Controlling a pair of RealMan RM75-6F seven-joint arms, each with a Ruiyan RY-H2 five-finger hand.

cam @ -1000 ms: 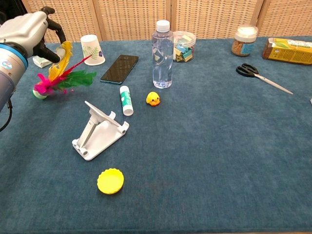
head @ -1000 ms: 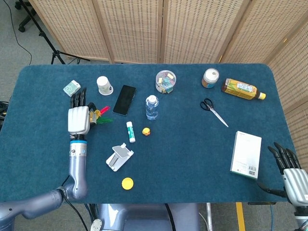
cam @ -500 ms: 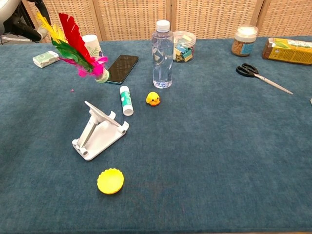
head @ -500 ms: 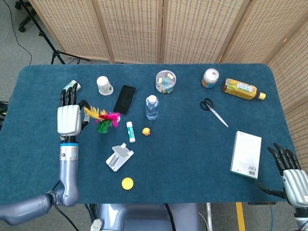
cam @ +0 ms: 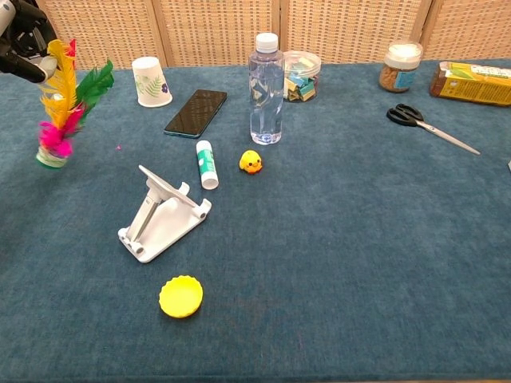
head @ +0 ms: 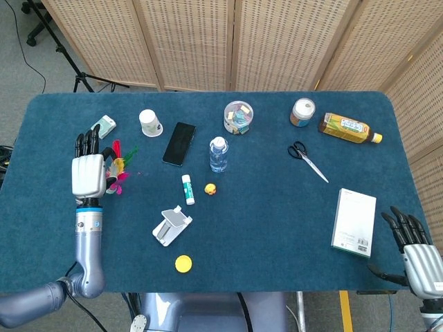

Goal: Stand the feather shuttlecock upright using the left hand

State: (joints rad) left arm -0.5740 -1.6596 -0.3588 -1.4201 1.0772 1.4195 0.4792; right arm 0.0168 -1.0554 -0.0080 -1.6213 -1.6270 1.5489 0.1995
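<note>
The feather shuttlecock (cam: 57, 120) hangs upright from my left hand above the blue table, green base down, with yellow, red, green and pink feathers pointing up. In the head view the shuttlecock (head: 118, 169) sits just right of my left hand (head: 88, 174). In the chest view my left hand (cam: 20, 36) is at the top left corner, and its dark fingertips (cam: 28, 68) meet the tip of the yellow feather, apparently pinching it. My right hand (head: 417, 256) hovers off the table's near right corner, fingers spread and holding nothing.
A small box (head: 103, 126), paper cup (head: 149, 122) and phone (head: 179, 143) lie behind and right of the shuttlecock. A glue stick (head: 187, 189), toy duck (head: 210, 188), water bottle (head: 219, 153), white phone stand (head: 171, 226) and yellow cap (head: 183, 263) are further right.
My left hand has carried the shuttlecock leftward and down from a tilted, raised pose. It now hangs base down from the hand over the table's left side. The right hand barely moved.
</note>
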